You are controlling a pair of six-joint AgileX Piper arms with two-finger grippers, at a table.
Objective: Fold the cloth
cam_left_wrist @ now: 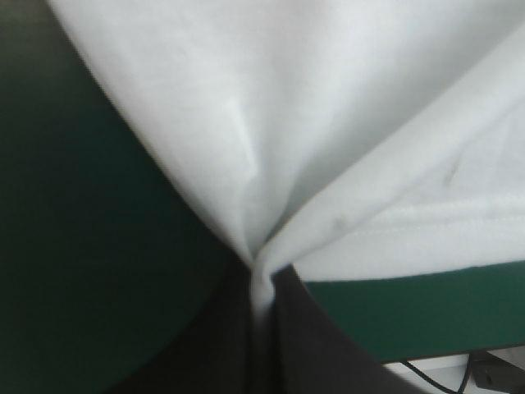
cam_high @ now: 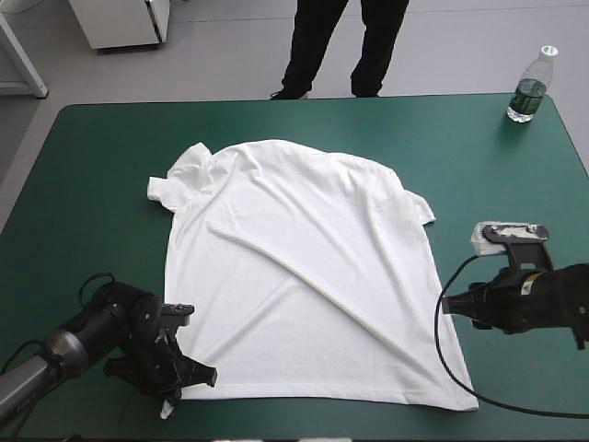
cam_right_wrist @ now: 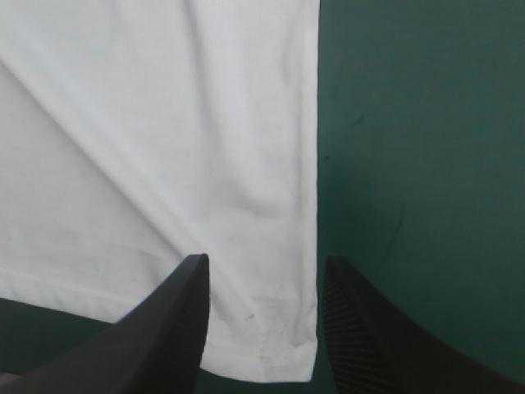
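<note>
One white T-shirt point(cam_high: 304, 276) is spread flat on the teal-green worktop point(cam_high: 83, 184), its long axis running from the collar at the far edge to the hem along the near edge. The near-left hem corner is pinched in the closed left claw point(cam_left_wrist: 261, 283). The right side edge lies below the parted fingers of the right claw point(cam_right_wrist: 267, 258), not yet gripped. Two claws and one water bottle point(cam_high: 531, 85) are counted.

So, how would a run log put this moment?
T-shirt: spread flat | left pincer: shut on its near hem | right pincer: open over its side edge
</note>
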